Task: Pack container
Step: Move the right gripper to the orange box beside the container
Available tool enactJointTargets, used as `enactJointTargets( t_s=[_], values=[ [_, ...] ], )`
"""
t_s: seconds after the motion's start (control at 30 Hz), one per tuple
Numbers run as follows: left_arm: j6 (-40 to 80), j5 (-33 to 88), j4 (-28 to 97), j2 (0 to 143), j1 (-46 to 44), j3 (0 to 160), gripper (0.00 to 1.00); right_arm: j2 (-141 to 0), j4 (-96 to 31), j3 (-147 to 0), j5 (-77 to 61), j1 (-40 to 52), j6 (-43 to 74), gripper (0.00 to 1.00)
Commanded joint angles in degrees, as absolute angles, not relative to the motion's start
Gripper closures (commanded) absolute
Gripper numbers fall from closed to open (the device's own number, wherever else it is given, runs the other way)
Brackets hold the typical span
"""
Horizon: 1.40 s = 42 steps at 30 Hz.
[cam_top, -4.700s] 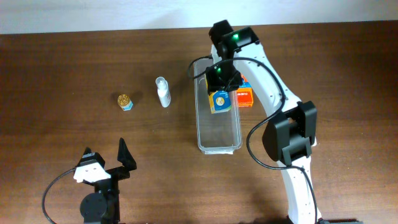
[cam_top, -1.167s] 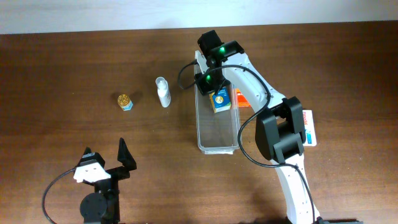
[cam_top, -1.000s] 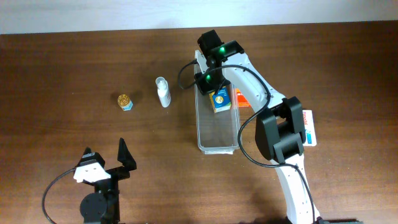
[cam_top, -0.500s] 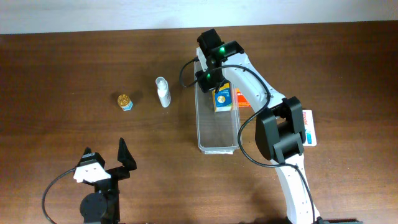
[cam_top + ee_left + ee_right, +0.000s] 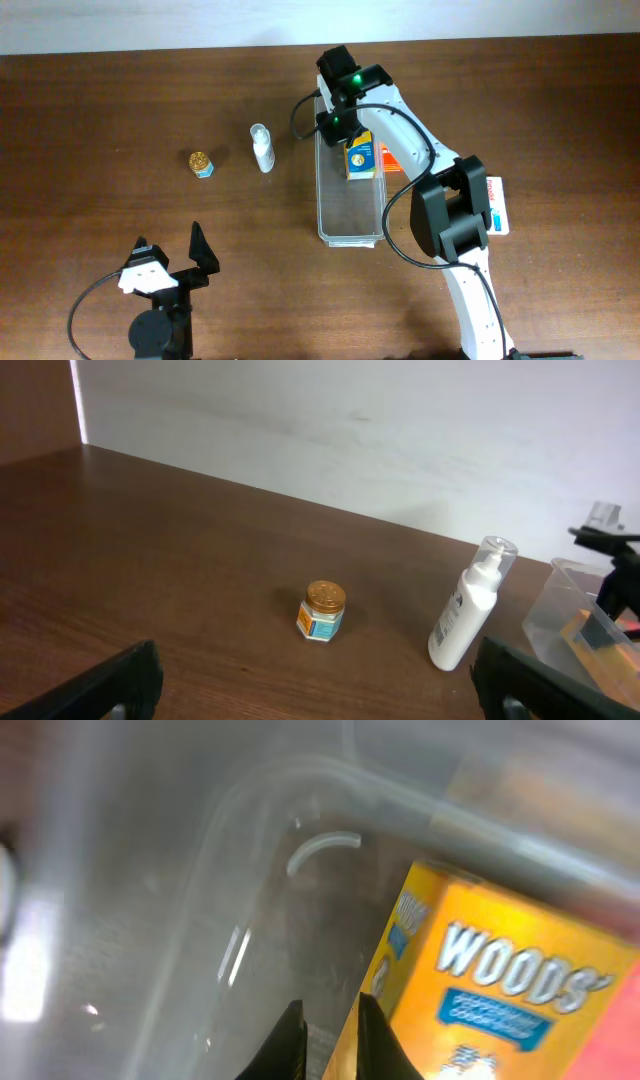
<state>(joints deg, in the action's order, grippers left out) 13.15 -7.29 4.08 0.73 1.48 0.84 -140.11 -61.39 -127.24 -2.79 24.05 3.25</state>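
Container (image 5: 350,215) sits directly beneath your right gripper (image 5: 328,1032), which is pressed together and empty beside the yellow box (image 5: 480,990), probably nudging it wallward to free room; left gripper (image 5: 168,240) spread, idle.

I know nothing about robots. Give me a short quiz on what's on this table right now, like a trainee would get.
1. True or false: the yellow box is inside the clear container.
2. What stands on the table between the small jar and the container? A) a white pump bottle B) a mug C) a spoon
3. Fill in: the left pincer has its jaws wide ____.

Key: 1 true; 2 A; 3 open.
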Motion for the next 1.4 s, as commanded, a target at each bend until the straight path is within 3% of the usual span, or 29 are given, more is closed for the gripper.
enactJointTargets(
  t_s=[0.0, 0.2, 0.43, 0.57, 0.77, 1.07, 1.37],
  values=[
    [13.7, -6.7, 4.1, 0.4, 1.6, 0.5, 0.01, -139.7, -61.8, -134.3, -3.5, 24.4, 3.6, 0.86],
    [13.7, -6.7, 4.1, 0.4, 1.6, 0.5, 0.01, -139.7, -68.4, -148.4, -4.9, 23.8, 3.4, 0.84],
    [13.7, -6.7, 4.1, 0.4, 1.6, 0.5, 0.01, -139.7, -80.1, -160.1, 3.6, 18.0, 3.4, 0.87],
    [13.7, -6.7, 4.1, 0.4, 1.6, 0.5, 0.01, -140.0, -86.9, -158.9, 0.8, 12.8, 3.4, 0.96],
    [13.6, -6.7, 4.1, 0.4, 1.6, 0.5, 0.01, -140.0, -87.9, -153.9, 0.4, 8.4, 3.4, 0.96],
    [13.7, -6.7, 4.1, 0.4, 1.6, 0.5, 0.00, -140.0, -84.0, -139.3, -3.7, 9.0, 3.4, 0.96],
    [13.7, -6.7, 4.1, 0.4, 1.6, 0.5, 0.01, -140.0, -80.1, -137.4, -12.7, 9.4, 3.4, 0.96]
  ],
)
